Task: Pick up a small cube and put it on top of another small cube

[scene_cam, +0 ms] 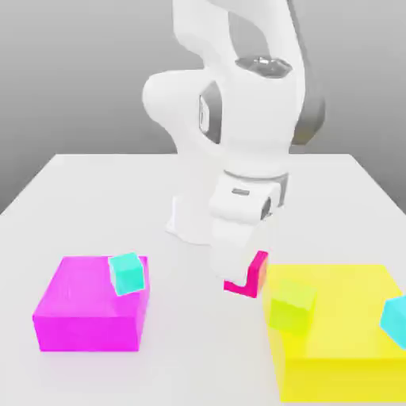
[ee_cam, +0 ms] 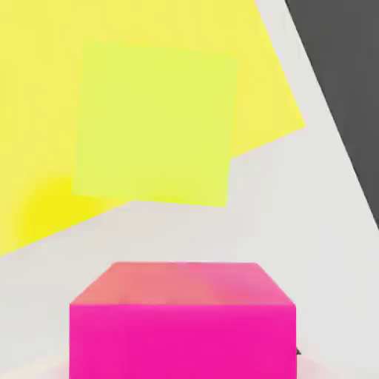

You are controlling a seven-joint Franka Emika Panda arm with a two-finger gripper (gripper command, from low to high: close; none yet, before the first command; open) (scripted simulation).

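The small cube [scene_cam: 256, 273] is crimson-pink and sits low over the white table, just off the far-left corner of a large yellow block [scene_cam: 341, 337]. My gripper [scene_cam: 238, 271] has come straight down on it, and the white hand covers most of the cube in the exterior view. The hand view has the same cube [ee_cam: 181, 326] close up, square to the camera. The gripper is shut on this cube. A yellow-green small cube [scene_cam: 292, 306] [ee_cam: 155, 122] rests on the yellow block [ee_cam: 44, 111] right beside it.
A large magenta block [scene_cam: 83, 317] lies at the exterior view's left with a cyan cube [scene_cam: 127, 272] on its far corner. Another cyan cube [scene_cam: 395, 319] sits at the yellow block's right edge. The arm's base [scene_cam: 190, 222] stands behind, on the table [scene_cam: 190, 365].
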